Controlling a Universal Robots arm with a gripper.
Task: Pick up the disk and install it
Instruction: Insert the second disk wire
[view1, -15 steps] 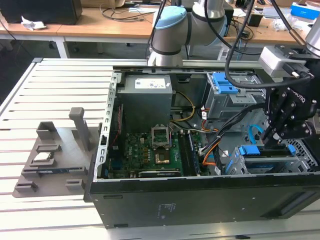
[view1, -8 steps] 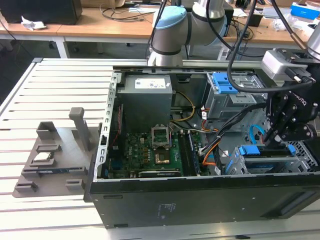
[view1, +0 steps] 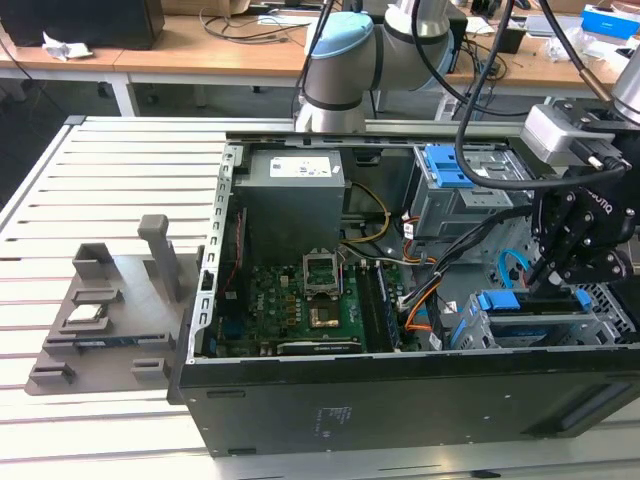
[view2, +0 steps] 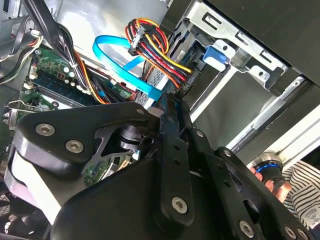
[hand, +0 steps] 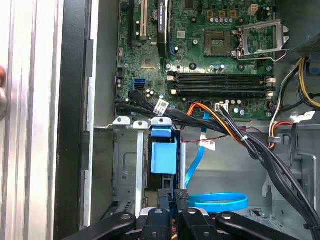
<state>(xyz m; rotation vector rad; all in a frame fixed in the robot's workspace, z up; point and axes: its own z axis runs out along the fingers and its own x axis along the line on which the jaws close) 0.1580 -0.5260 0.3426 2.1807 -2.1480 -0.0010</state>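
The disk (view1: 520, 300) stands on edge inside the grey drive cage (view1: 610, 300) at the front corner of the open computer case, on the exterior view's right, its blue frame showing along the top. In the first wrist view the disk's blue frame (hand: 163, 157) fills a slot of the cage (hand: 127, 165). My gripper (view1: 546, 284) hangs straight over it, with its tips (hand: 181, 196) drawn together at the disk's upper edge. In the second wrist view the gripper (view2: 172, 105) is seen beside blue and coloured cables. I see nothing pinched between the fingers.
A light blue data cable (hand: 220, 201) and a black and orange cable bundle (hand: 225, 127) run close by the cage. The motherboard (view1: 300, 300) fills the case's middle. A grey fixture stand (view1: 110, 310) sits on the slatted table at the exterior view's left. A person's striped sleeve (view2: 305, 195) is beside the case.
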